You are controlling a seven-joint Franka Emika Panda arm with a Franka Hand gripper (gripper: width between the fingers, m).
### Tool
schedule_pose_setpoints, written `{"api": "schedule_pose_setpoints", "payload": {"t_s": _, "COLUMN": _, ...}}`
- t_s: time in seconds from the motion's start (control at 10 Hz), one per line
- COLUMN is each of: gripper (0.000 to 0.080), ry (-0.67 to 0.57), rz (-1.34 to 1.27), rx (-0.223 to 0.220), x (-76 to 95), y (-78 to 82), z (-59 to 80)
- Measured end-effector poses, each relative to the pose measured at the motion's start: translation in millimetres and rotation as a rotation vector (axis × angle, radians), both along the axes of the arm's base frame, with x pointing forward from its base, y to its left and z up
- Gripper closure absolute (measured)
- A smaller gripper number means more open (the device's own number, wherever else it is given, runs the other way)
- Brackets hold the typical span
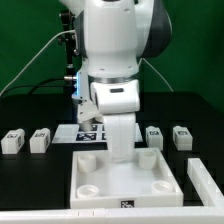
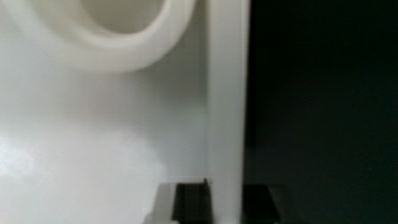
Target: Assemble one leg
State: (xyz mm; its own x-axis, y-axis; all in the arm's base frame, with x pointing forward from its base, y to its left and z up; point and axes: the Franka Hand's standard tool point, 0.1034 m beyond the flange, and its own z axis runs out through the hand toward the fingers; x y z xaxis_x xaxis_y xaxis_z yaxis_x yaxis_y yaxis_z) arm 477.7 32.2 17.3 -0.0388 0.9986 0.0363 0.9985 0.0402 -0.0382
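White plastic fills the foreground: a pale strip [image 1: 50, 213] runs along the nearest edge of the black desk [image 1: 30, 172], its purpose unclear. Just behind it lies the large square panel [image 1: 120, 182], a round socket [image 1: 88, 187] in each corner, none filled. The jaws are down at the panel's far rim. The wrist view shows that rim [image 2: 228, 100] running between two dark tips, so they appear to straddle it, and they are clenched on it. Beyond, all four legs [image 1: 155, 135] stand loose on the desk in a row, two on the exterior view's left and two on its right, none assembled. The marker board [image 1: 85, 130] lies behind, half hidden by the arm [image 1: 112, 40].

The step in hand looks like settling the panel before a leg is fetched. Done well, that means keeping the panel flat and square and letting go cleanly. The closest leg would then be taken across its narrow sides, kept upright and lowered dead centre over a socket. A white piece [image 1: 207, 180] is cut off at the exterior view's right edge, and the wrist view is blurred.
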Motion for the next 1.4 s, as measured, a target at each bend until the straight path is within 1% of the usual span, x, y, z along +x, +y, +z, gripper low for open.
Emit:
{"api": "schedule_pose_setpoints", "payload": {"t_s": 0.1, "gripper": 0.0738, "ry": -0.003, "rz": 0.007, "rx": 0.008, "x": 10.0, "y": 11.5, "z": 2.2}}
{"api": "schedule_pose_setpoints", "payload": {"t_s": 0.2, "gripper": 0.0738, "ry": -0.006, "rz": 0.006, "rx": 0.017, "x": 16.6, "y": 21.5, "z": 1.3}}
{"api": "schedule_pose_setpoints", "payload": {"t_s": 0.4, "gripper": 0.0738, "ry": 0.02, "rz": -0.034, "rx": 0.023, "x": 18.5, "y": 36.4, "z": -1.8}}
{"api": "schedule_pose_setpoints", "payload": {"t_s": 0.5, "gripper": 0.0738, "ry": 0.024, "rz": -0.058, "rx": 0.018, "x": 18.8, "y": 37.8, "z": -2.0}}
{"api": "schedule_pose_setpoints", "payload": {"t_s": 0.9, "gripper": 0.0738, "ry": 0.017, "rz": -0.071, "rx": 0.018, "x": 18.7, "y": 36.5, "z": -2.6}}
{"api": "schedule_pose_setpoints", "payload": {"t_s": 1.0, "gripper": 0.0522, "ry": 0.017, "rz": -0.072, "rx": 0.018, "x": 18.7, "y": 36.3, "z": -2.6}}
{"api": "schedule_pose_setpoints", "payload": {"t_s": 1.1, "gripper": 0.0522, "ry": 0.017, "rz": -0.072, "rx": 0.018, "x": 18.7, "y": 36.2, "z": -2.6}}
{"api": "schedule_pose_setpoints", "payload": {"t_s": 1.2, "gripper": 0.0322, "ry": 0.017, "rz": -0.072, "rx": 0.018, "x": 18.7, "y": 36.2, "z": -2.6}}
{"api": "schedule_pose_setpoints", "payload": {"t_s": 1.3, "gripper": 0.0322, "ry": 0.017, "rz": -0.072, "rx": 0.018, "x": 18.7, "y": 36.1, "z": -2.6}}
{"api": "schedule_pose_setpoints", "payload": {"t_s": 1.4, "gripper": 0.0192, "ry": 0.017, "rz": -0.072, "rx": 0.018, "x": 18.7, "y": 36.0, "z": -2.6}}
